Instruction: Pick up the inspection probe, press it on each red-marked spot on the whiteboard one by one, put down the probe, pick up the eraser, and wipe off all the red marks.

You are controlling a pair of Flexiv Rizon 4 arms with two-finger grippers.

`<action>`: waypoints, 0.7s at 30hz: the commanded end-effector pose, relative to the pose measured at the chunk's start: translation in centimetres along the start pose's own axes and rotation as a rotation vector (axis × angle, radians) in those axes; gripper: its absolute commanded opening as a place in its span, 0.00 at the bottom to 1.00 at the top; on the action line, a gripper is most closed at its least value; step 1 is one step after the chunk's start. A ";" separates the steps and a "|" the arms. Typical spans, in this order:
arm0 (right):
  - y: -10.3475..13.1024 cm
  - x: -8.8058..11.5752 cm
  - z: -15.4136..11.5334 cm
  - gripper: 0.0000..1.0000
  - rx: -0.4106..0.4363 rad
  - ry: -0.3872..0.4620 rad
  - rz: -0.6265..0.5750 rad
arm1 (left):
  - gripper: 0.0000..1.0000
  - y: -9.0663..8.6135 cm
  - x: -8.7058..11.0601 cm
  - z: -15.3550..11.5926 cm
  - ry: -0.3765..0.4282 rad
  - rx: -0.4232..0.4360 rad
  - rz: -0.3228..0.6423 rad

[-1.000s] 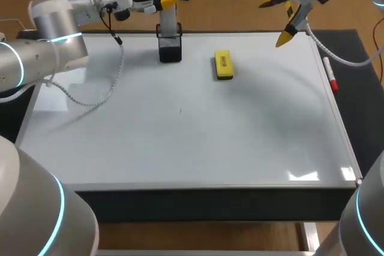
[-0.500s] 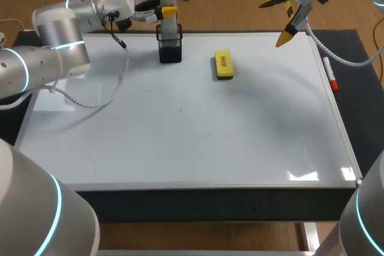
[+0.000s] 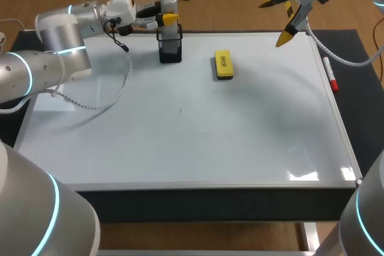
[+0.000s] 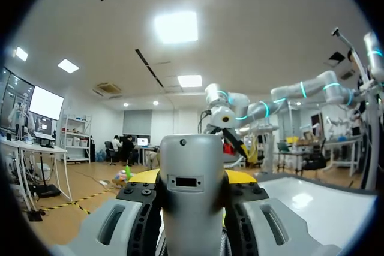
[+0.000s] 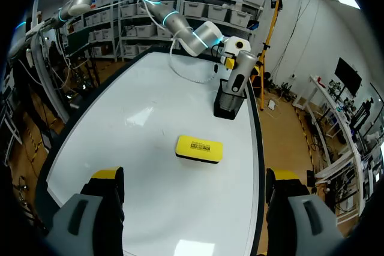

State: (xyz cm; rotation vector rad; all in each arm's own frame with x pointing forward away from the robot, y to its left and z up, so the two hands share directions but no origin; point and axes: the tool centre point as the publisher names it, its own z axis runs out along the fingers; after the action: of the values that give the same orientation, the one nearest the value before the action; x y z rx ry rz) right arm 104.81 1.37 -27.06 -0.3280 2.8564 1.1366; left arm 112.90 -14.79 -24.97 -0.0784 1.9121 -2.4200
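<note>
Nearest the camera, the whiteboard [image 3: 180,166] on the worktop is bare. I can make out no red marks anywhere on it, only a small dark speck [image 3: 180,110] about the middle. Either the marks are too faint to show or there are none to press or wipe; I cannot tell which.

Further back lies the yellow eraser [image 3: 223,65], flat on the board and touched by nothing, so the wiping step looks not yet begun. A red-capped marker [image 3: 330,75] lies along the board's right edge.

The right pincer [image 5: 194,175] hangs above the far right corner, its fingers spread wide with nothing between them, well apart from the eraser.

At the far edge stands a black mesh holder [image 3: 170,49] with the grey probe [image 3: 168,5] upright in it, its lower end inside the holder. The left pincer [image 3: 167,17] has closed round the probe's upper part, a finger against each side.

From this alone I cannot say whether the probe is being taken out or set back. If taken out, the whole task is still ahead. If set back, what remains is letting go, taking up the eraser and wiping.
</note>
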 end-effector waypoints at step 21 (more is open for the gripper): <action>0.0 0.0 -0.1 1.00 0.005 0.003 0.000 | 0.41 1.5 -0.1 -0.5 0.012 -0.008 -0.002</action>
State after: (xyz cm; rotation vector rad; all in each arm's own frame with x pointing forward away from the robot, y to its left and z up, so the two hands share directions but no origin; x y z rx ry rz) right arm 104.81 1.37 -27.07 -0.3278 2.8562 1.1368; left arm 112.83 -14.66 -26.58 -0.0695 1.9247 -2.4169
